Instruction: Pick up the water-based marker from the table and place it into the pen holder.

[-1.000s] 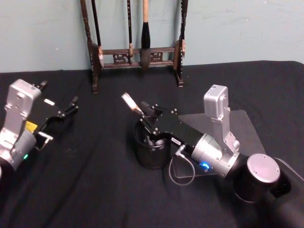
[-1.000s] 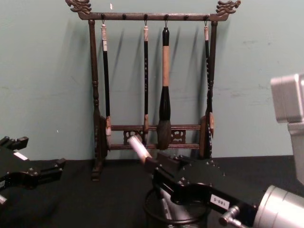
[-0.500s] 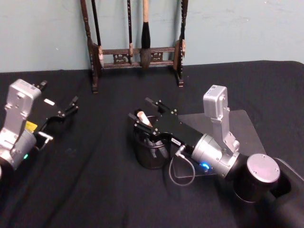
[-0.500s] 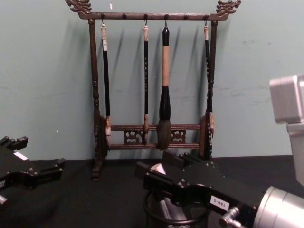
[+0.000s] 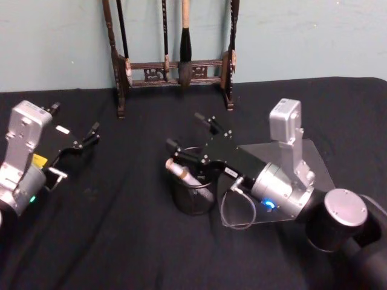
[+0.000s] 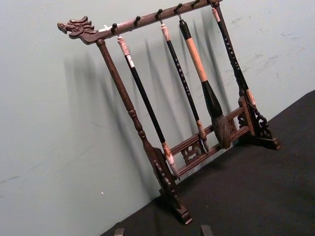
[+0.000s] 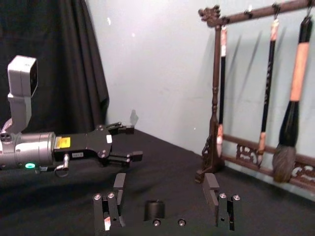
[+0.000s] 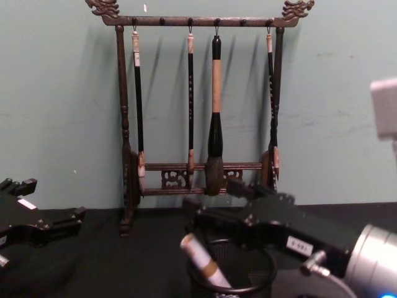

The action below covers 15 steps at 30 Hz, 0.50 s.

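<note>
Marker point(image 5: 181, 172) leans in holder point(image 5: 193, 202), mid-frame; released right claw point(image 5: 184, 129) just above could clip it. Left claw point(image 5: 75, 119) idles, released, far left.

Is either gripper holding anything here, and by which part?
Nothing is held. The right gripper is open at the pen holder, where the marker leans free; the left gripper is open, empty.
</note>
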{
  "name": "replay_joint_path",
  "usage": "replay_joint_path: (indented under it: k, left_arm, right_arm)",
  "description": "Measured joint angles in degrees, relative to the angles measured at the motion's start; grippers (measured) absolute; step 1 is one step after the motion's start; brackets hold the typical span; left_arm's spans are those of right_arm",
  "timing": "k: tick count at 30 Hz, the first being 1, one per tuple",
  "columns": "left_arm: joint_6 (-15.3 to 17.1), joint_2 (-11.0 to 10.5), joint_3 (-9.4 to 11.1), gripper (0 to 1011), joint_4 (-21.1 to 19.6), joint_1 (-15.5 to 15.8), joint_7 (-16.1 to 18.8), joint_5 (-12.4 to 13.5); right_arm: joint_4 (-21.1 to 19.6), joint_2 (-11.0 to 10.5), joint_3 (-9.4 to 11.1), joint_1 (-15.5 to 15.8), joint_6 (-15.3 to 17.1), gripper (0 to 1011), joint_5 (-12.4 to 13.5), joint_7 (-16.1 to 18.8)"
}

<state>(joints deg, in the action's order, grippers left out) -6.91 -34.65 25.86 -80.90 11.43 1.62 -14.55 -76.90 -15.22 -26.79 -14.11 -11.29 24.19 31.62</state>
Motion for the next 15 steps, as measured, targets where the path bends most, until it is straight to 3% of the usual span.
replay_joint_path:
  k: [7, 15]
  left_arm:
    - [0.0, 0.0, 0.0, 1001, 0.0, 0.0, 0.0, 0.0]
    - [0.0, 0.0, 0.0, 1001, 0.0, 0.0, 0.0, 0.0]
  right_arm:
    - [-3.72, -1.93, 1.64, 0.86, 1.32, 1002, 0.42, -1.49]
    - [-6.83, -4.22, 5.43, 2.56, 2.03, 1003, 0.23, -5.53]
